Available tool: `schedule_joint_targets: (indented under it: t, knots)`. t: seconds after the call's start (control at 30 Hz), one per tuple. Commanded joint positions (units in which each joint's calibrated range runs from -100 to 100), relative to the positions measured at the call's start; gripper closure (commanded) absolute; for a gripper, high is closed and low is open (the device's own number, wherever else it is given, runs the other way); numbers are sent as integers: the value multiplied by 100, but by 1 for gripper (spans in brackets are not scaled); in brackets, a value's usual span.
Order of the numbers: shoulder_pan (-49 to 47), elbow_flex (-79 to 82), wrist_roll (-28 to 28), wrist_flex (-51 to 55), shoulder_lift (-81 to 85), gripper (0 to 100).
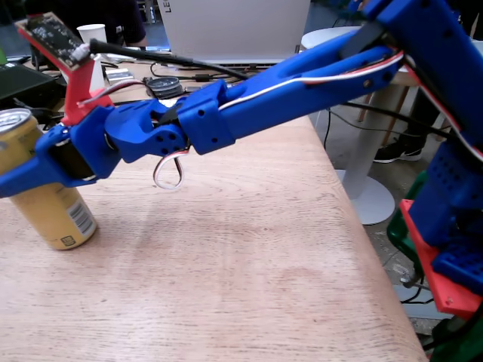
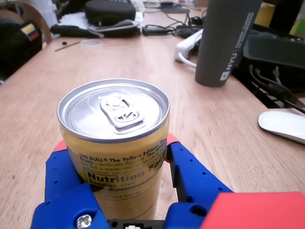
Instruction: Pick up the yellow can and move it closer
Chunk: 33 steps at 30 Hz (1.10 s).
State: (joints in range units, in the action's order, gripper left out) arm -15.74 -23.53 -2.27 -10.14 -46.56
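The yellow can (image 1: 53, 215) has a silver top and pull tab and leans with its top toward the left edge of the fixed view. Its base is at or just above the wooden table (image 1: 249, 256). My blue gripper (image 1: 30, 177) reaches in from the right and is closed around the can's middle. In the wrist view the can (image 2: 116, 143) fills the centre. My gripper (image 2: 114, 143) holds it there, one red-tipped blue finger pressed on each side.
Beyond the can in the wrist view stand a grey tumbler (image 2: 226, 43), a white mouse (image 2: 283, 125), a white power strip (image 2: 188, 45) and a black pouch (image 2: 109, 12). In the fixed view a laptop (image 1: 234, 26) and a paper cup (image 1: 92, 34) sit at the back. The table's edge runs down the right.
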Motion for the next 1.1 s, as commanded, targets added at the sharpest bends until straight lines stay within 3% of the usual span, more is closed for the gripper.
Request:
schedule_joint_targets:
  t: [0.0, 0.27, 1.07]
  knots:
    - [-85, 27, 20, 13, 1046, 87]
    - [-711, 4265, 49, -86, 4150, 87]
    - [-728, 10013, 10, 13, 10728, 87]
